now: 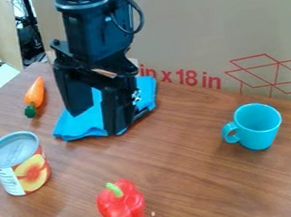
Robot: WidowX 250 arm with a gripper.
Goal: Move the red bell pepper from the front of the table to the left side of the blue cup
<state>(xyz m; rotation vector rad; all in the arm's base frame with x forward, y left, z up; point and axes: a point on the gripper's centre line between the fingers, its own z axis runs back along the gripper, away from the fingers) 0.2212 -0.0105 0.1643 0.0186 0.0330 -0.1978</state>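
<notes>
The black gripper (95,121) hangs down in the upper left part of the camera view, its two fingers apart with blue showing between them. Behind and beneath it lies a folded blue cloth (78,125) on the wooden table; whether the fingertips touch the cloth I cannot tell. An orange carrot (35,93) with a green top end lies to the left of the cloth. Nearer the front left stands a can (21,164) with a fruit label. A red bell pepper (123,209) with a green stem is at the front. To the right, a turquoise mug (257,125) stands upright, handle towards the left.
A large cardboard sheet (190,39) with red print stands along the table's back edge, behind the arm. The brown wooden table (184,176) has its near left edge running past the can and pepper. Cables and other clutter lie beyond the table at the upper left.
</notes>
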